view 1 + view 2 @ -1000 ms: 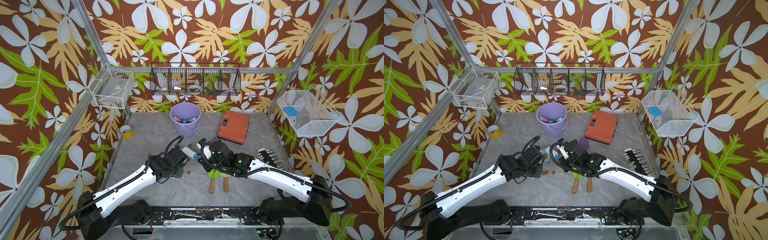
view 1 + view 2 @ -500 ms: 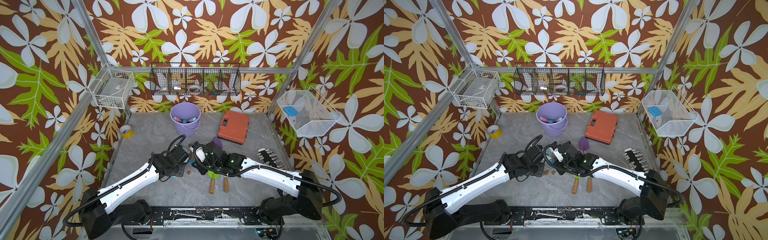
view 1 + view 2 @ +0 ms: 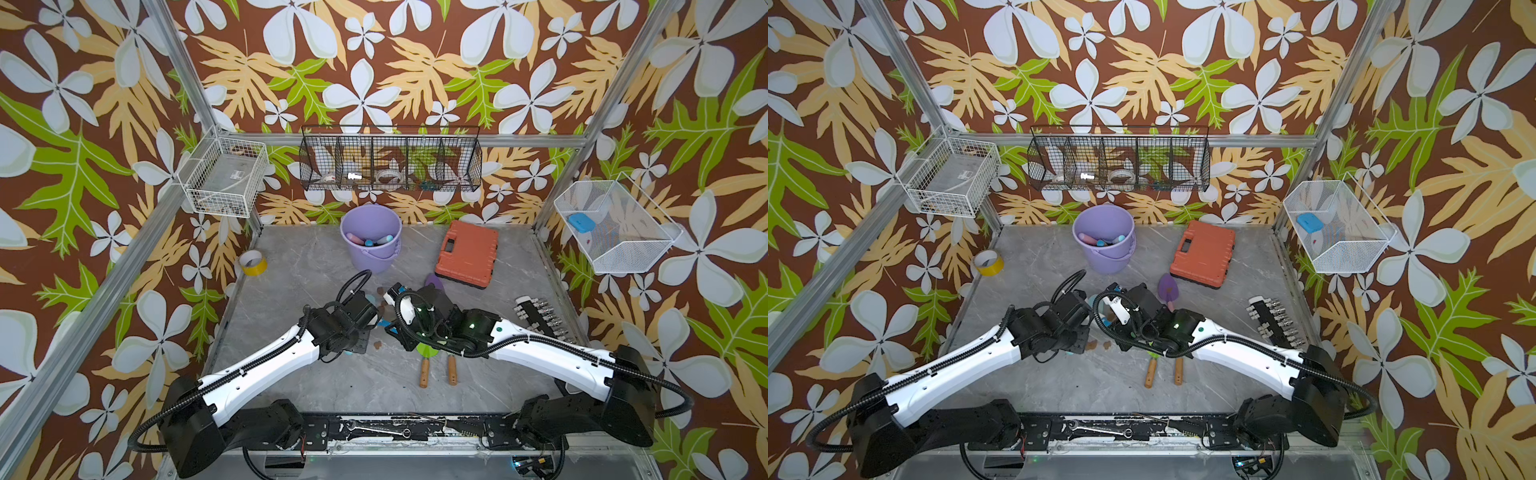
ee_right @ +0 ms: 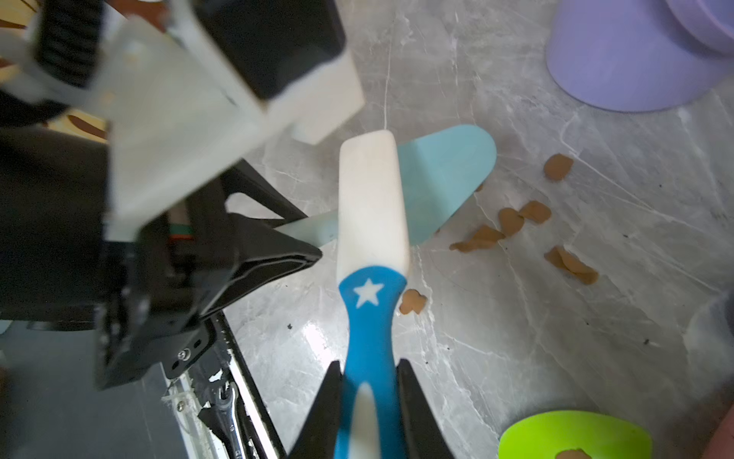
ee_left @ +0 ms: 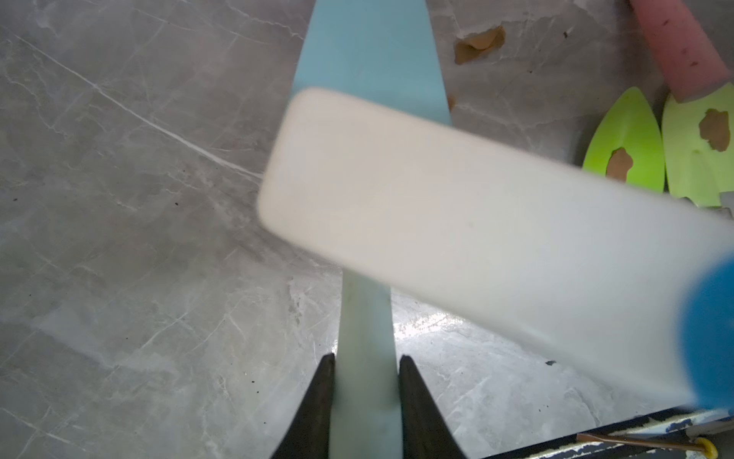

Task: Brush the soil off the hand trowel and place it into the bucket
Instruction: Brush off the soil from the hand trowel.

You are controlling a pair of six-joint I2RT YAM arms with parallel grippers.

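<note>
The light-blue hand trowel (image 4: 445, 175) is held over the middle of the worktop (image 3: 291, 266). Its pale handle is gripped in the left claw (image 5: 365, 359), whose jaws are clamped tight on it. A brush (image 4: 371, 198) with a white head and a blue, star-marked handle is gripped by that handle in the right claw (image 4: 367, 369), the jaws pressed against it on both sides. The brush head is laid across the trowel where the blade narrows into the handle; whether the two touch cannot be told. The soil (image 4: 510, 220) is scattered as brown blobs on the worktop, just beside the blade's tip. More blobs are seen on the blades of two lime-green trowels (image 5: 623, 147) lying side by side near the right arm. The bucket (image 3: 370, 249) is stood upright at the back of the worktop, beyond the trowel and apart from it, with pastel-handled tools inside. An orange case (image 3: 467, 253) is laid beside it.
</note>
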